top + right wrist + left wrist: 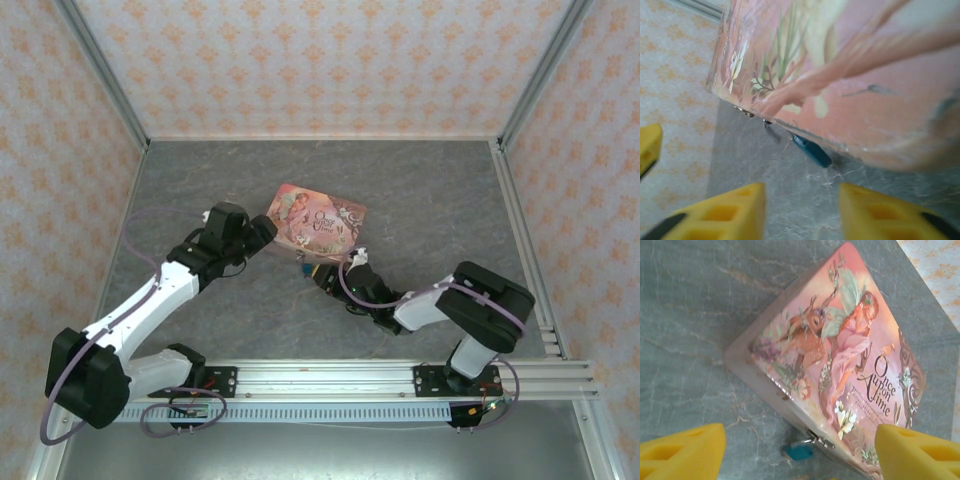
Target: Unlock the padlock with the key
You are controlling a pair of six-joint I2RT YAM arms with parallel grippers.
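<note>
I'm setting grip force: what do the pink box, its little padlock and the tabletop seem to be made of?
The pink box looks like thin printed tin, going by its glossy sheen and rounded edges. The padlock seems to be metal, with a teal painted body and a greyish loop. The tabletop has a matte grey marbled stone look and may be a printed sheet.

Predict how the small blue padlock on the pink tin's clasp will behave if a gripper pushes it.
Joined only through the clasp, the padlock would probably pivot away rather than hold still. Tiny and smooth-looking, it is likely light and slippery. The tin may slide too.
</note>
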